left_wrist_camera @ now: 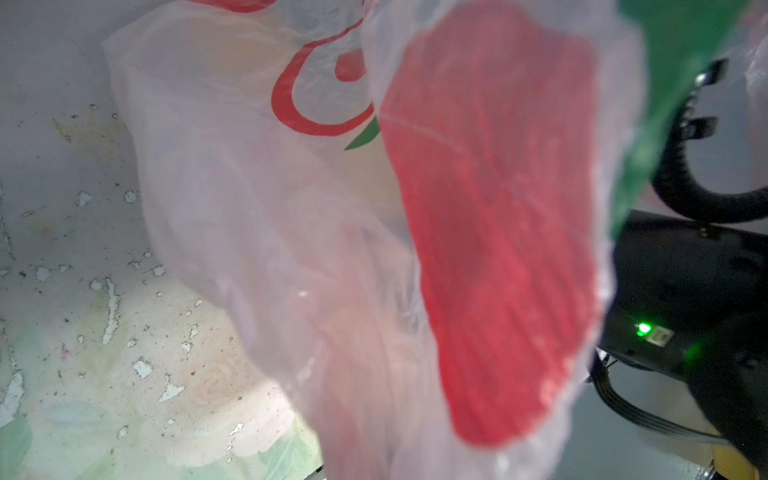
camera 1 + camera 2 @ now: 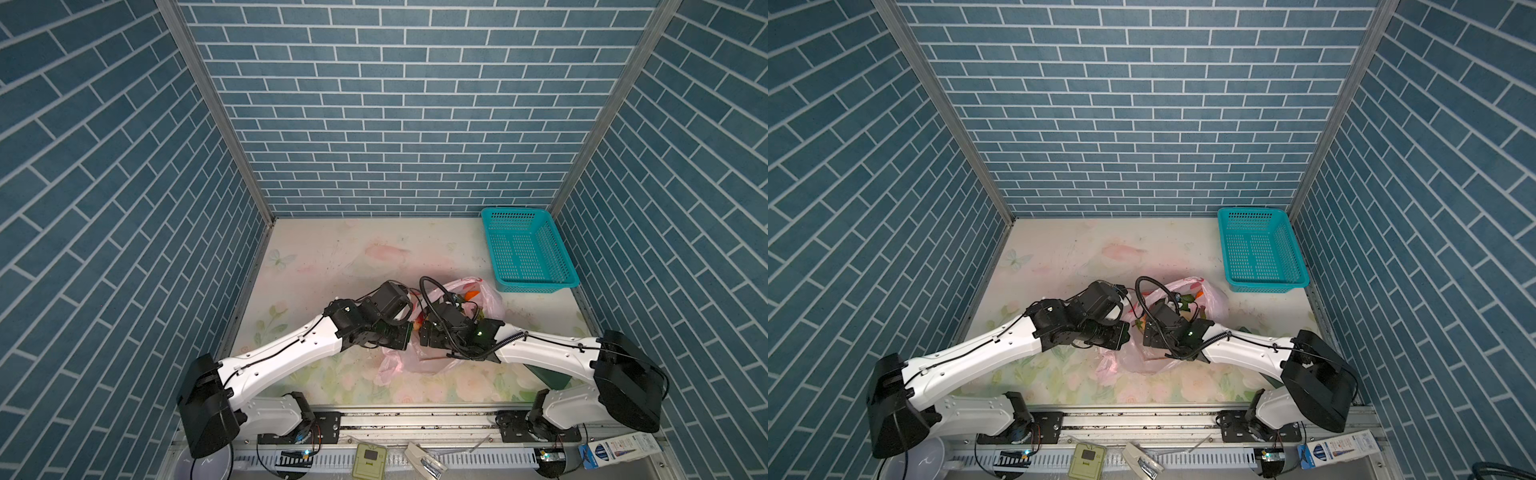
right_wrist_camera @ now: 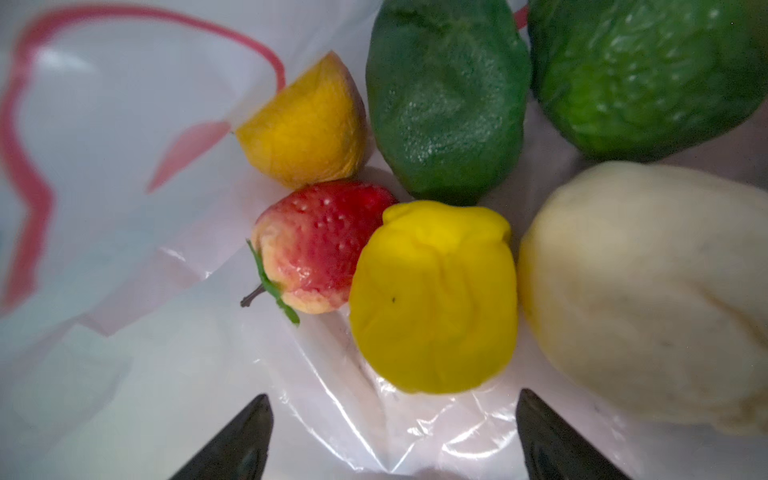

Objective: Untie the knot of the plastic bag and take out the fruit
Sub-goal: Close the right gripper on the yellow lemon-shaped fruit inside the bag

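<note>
The pink plastic bag (image 2: 490,303) (image 2: 1214,299) lies mid-table between both arms. My left gripper (image 2: 409,332) is shut at the bag's left edge; in the left wrist view bag plastic (image 1: 249,208) with a red apple print hangs over the jaws and hides them. My right gripper (image 3: 392,415) stands open inside the bag's mouth, its fingertips (image 3: 536,419) just short of the fruit. There lie a yellow piece (image 3: 432,299), a red strawberry (image 3: 320,245), an orange-yellow piece (image 3: 303,124), a dark green one (image 3: 444,104), a light green one (image 3: 648,75) and a cream-white one (image 3: 648,299). The knot is out of view.
A teal perforated basket (image 2: 536,286) (image 2: 1266,286) stands at the back right by the wall. A dark green box (image 2: 548,374) lies under the right forearm. Brick-patterned walls close three sides. Small clutter (image 2: 368,459) sits beyond the front rail.
</note>
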`<state>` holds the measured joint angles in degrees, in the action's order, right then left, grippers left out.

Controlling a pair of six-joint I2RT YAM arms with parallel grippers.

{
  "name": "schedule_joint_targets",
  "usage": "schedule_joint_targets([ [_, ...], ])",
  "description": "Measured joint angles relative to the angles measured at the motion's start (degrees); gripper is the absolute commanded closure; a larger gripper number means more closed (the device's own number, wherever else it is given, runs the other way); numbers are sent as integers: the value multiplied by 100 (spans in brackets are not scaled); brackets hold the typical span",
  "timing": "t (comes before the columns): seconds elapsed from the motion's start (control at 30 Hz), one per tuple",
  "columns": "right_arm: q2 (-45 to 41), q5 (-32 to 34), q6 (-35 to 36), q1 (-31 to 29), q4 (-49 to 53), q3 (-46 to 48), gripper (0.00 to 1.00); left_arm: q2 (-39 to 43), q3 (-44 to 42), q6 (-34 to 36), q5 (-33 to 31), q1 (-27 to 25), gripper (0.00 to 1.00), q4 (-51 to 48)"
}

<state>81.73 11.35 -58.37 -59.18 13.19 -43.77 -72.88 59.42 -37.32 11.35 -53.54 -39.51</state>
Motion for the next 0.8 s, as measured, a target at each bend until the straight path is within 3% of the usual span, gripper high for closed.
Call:
schedule_joint_targets([
  [0.27,31,155,-105,273,114,-170,11,-20,33,0,-17,-2,100,46],
  [0.8,796,-299,-398,562,-369,-264,21,-107,179,0,-122,-2,100,85],
])
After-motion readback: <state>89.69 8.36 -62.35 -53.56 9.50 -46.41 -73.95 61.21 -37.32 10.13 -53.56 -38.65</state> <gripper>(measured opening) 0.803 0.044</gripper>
